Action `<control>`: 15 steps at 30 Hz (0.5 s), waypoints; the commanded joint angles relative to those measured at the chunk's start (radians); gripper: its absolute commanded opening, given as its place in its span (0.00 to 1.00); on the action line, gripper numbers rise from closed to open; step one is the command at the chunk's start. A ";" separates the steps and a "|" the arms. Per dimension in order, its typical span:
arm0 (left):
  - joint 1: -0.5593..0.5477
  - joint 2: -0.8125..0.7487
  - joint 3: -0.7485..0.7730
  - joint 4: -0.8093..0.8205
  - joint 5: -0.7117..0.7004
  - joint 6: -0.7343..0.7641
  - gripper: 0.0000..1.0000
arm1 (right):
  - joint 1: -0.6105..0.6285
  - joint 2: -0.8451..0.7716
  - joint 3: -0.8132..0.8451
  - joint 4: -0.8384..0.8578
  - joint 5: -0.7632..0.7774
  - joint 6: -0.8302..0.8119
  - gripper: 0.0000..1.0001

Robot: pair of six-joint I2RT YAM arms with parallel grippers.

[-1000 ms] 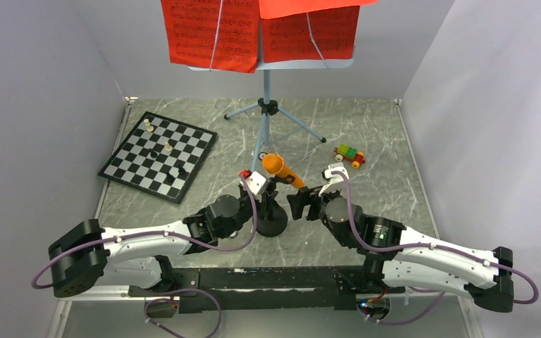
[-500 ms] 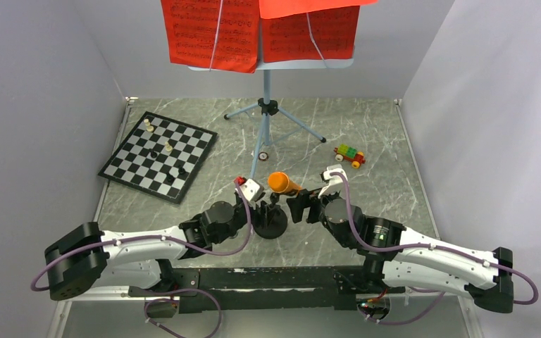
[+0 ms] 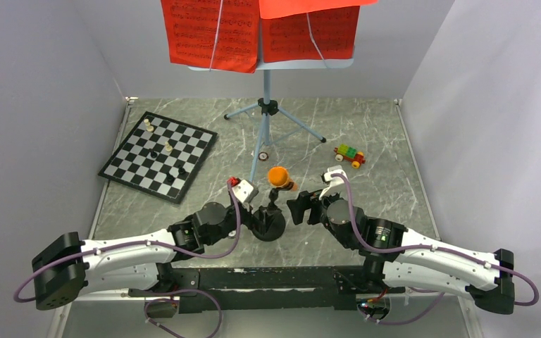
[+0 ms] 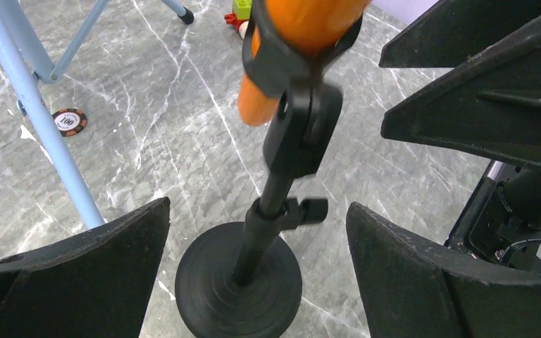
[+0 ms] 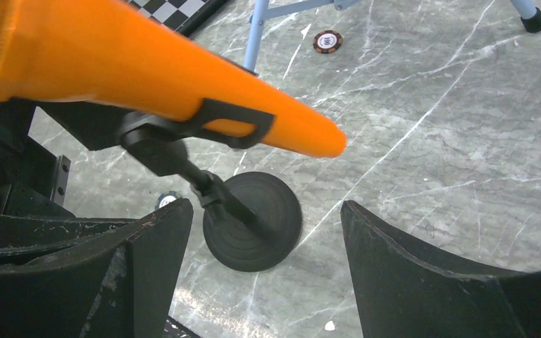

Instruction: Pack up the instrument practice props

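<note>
The black round-base mic stand (image 3: pixel 268 227) stands upright between the arms, with the orange microphone (image 3: pixel 279 176) clipped in its top. My left gripper (image 3: pixel 253 215) is open; the stand's pole (image 4: pixel 276 193) rises between its fingers (image 4: pixel 98 260) and touches neither. My right gripper (image 3: pixel 295 209) is open too, just right of the stand, with the microphone (image 5: pixel 148 74) above it and the base (image 5: pixel 253 222) below. The light-blue tripod music stand (image 3: pixel 266 84) stands at the back, with red music sheets (image 3: pixel 211 35) on its desk.
A chessboard (image 3: pixel 158 155) with a few pieces lies at the back left. A small brick toy car (image 3: pixel 349 155) sits at the right. A poker chip (image 3: pixel 263 155) lies by the music stand's front leg (image 4: pixel 49 134). Grey walls close in three sides.
My left gripper has opened and let go of the mic stand. The microphone has swung from slanting to pointing more upward. The right arm has stayed put.
</note>
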State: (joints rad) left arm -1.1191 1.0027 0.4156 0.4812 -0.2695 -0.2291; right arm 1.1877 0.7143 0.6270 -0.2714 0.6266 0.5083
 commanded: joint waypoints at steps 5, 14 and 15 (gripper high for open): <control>-0.005 -0.037 0.004 0.016 0.013 0.018 0.96 | -0.003 -0.006 0.010 0.014 -0.011 -0.024 0.82; 0.001 -0.026 0.039 0.097 0.038 0.107 0.66 | -0.003 0.001 0.008 0.018 -0.028 -0.033 0.79; 0.003 -0.021 0.044 0.105 0.042 0.111 0.63 | -0.003 0.002 0.009 0.017 -0.030 -0.033 0.79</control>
State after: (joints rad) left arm -1.1187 0.9695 0.4141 0.5117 -0.2554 -0.1684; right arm 1.1870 0.7185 0.6270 -0.2718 0.6167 0.4900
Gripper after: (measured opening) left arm 0.680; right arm 0.798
